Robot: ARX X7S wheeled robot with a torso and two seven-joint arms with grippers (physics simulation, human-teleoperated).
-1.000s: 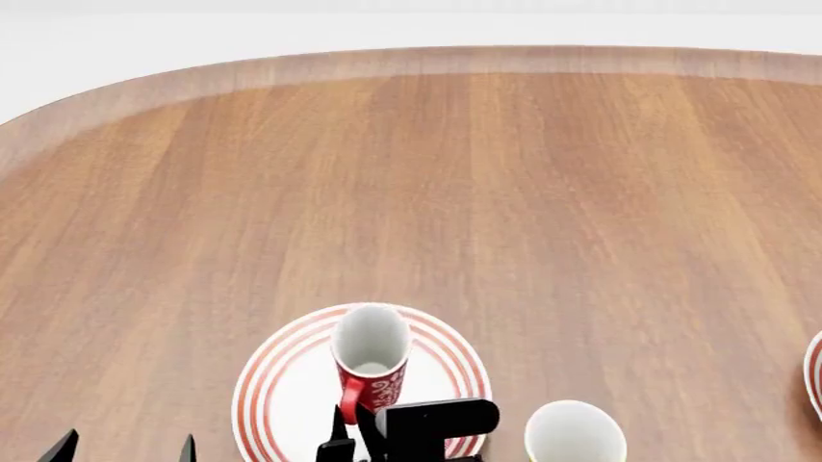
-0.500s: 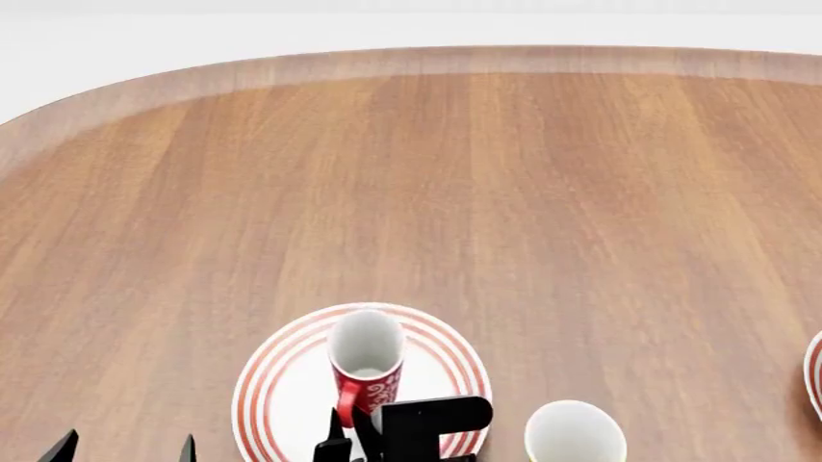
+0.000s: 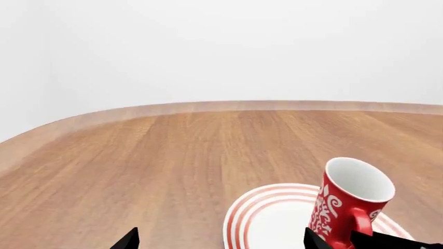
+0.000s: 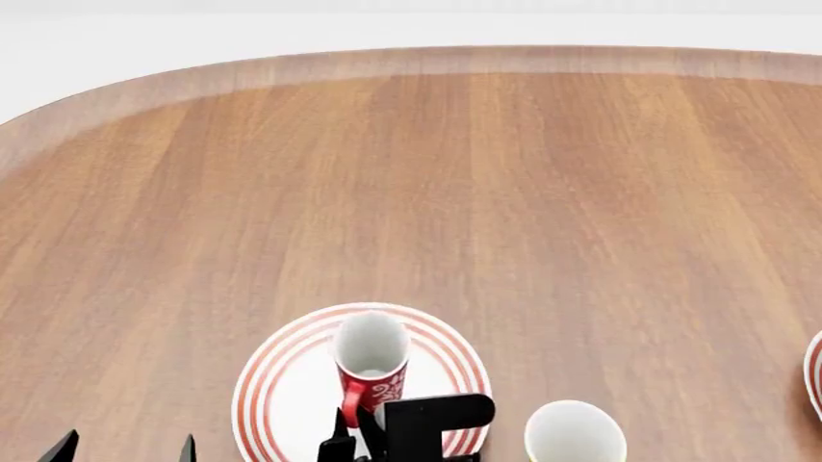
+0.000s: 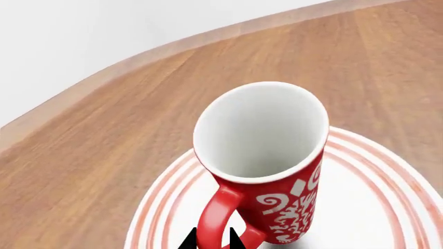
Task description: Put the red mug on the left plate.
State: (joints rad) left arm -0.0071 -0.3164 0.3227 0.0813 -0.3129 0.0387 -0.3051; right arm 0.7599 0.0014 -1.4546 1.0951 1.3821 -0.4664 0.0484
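The red mug [image 4: 370,364] with white scroll pattern stands over the middle of the left plate [image 4: 264,385], a white plate with red rings, near the table's front edge. My right gripper [image 4: 353,425] is shut on the mug's red loop handle; in the right wrist view its two black tips [image 5: 211,239] pinch the handle, with the mug [image 5: 298,207] over the plate [image 5: 374,207]. I cannot tell whether the mug's base touches the plate. My left gripper [image 4: 125,450] is open and empty, left of the plate. The left wrist view shows the mug [image 3: 346,207] and plate [image 3: 270,218].
A yellow mug [image 4: 575,435] with a white inside stands just right of the plate, close to my right gripper. The rim of a second ringed plate [image 4: 814,371] shows at the right edge. The wooden table [image 4: 514,192] stretches far ahead to a curved back edge.
The red mug, held by its handle, has barely moved and is still tilted over the plate. The left gripper has not moved.
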